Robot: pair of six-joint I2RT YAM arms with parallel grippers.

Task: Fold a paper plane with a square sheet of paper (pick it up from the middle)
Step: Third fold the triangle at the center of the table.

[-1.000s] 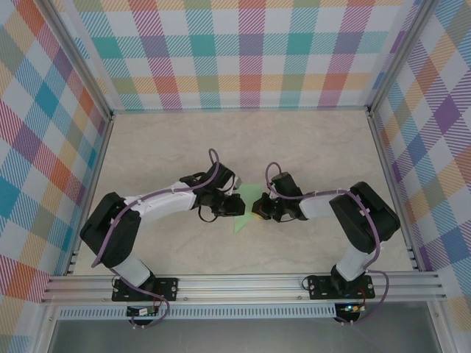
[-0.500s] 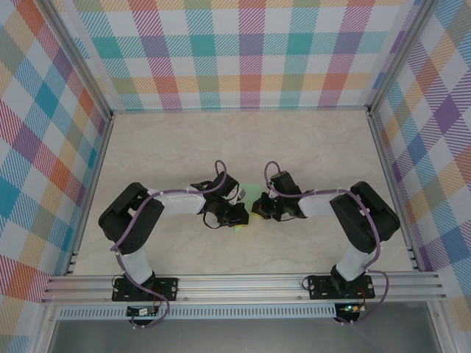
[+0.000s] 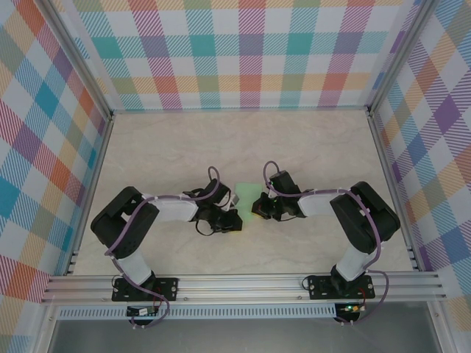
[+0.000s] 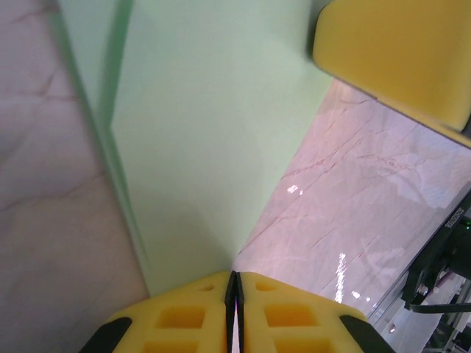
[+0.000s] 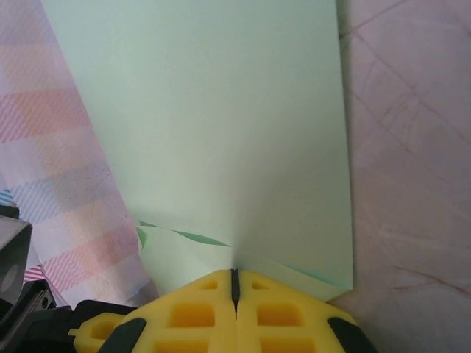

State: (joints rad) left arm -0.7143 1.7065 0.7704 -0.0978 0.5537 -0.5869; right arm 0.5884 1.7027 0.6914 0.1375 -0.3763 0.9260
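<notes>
Mint-green square sheet of paper [image 3: 245, 193], thin, pale and unmarked, held by the right arm just over the pale marbled tabletop [image 3: 154, 154]. On the yellow-padded left gripper [image 4: 234, 283], the pads are slightly apart at a narrowing corner of the sheet. The paper fans out ahead of the fingers, with a folded edge to their left. On the yellow-padded right gripper [image 5: 234, 276], the pads are pinched together on layered paper, and the sheet spreads forward from the tips. Judged step: an early fold, with no dart shape formed yet. The next move likely calls for both grips to travel together, laying edge on edge. The crease would then be pressed flat without slipping or tearing.
</notes>
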